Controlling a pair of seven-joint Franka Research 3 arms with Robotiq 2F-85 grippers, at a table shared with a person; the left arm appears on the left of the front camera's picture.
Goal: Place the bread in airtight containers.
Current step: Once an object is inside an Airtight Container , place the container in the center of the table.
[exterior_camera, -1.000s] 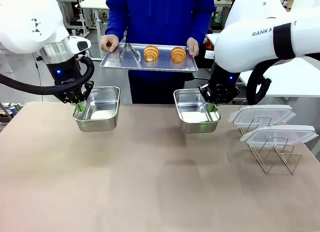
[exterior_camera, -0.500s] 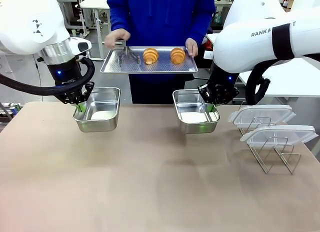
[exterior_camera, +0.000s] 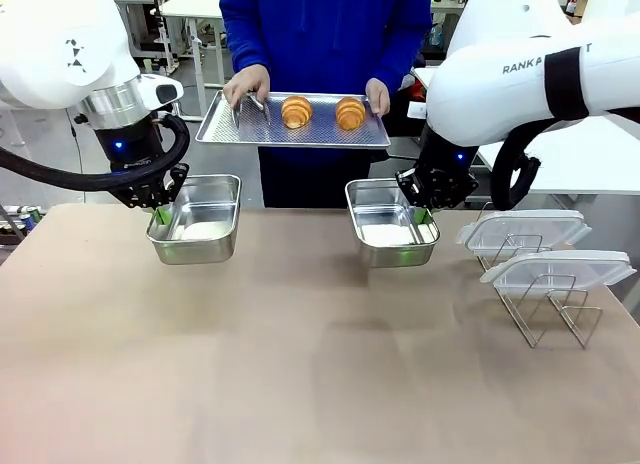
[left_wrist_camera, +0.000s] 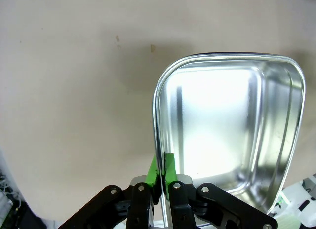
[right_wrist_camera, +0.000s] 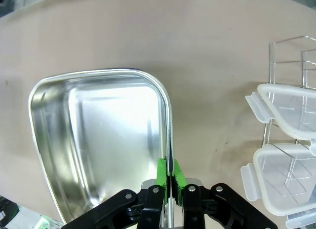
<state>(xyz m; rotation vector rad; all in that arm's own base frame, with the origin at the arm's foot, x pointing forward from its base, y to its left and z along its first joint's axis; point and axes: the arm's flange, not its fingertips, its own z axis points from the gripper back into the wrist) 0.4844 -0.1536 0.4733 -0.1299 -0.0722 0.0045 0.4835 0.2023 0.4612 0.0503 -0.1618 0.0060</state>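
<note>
Two golden croissants (exterior_camera: 296, 110) (exterior_camera: 350, 112) lie on a flat metal tray (exterior_camera: 320, 134) that a person in blue holds at the far side; one hand (exterior_camera: 247, 87) grips tongs on the tray. My left gripper (exterior_camera: 160, 213) is shut on the rim of the left steel container (exterior_camera: 197, 219), seen empty in the left wrist view with the gripper (left_wrist_camera: 162, 171) pinching its edge (left_wrist_camera: 158, 120). My right gripper (exterior_camera: 425, 215) is shut on the rim of the right container (exterior_camera: 390, 224), also empty, with the gripper (right_wrist_camera: 169, 175) clamping its wall (right_wrist_camera: 168, 120).
Two clear plastic lids (exterior_camera: 525, 229) (exterior_camera: 557, 269) rest on a wire rack (exterior_camera: 545, 309) at the right, also seen as lids (right_wrist_camera: 286, 115) in the right wrist view. The tan tabletop (exterior_camera: 300, 364) stretches toward the front.
The person's hand has moved onto the tongs on the tray, and the tray has moved down slightly. Both arms and containers stay put.
</note>
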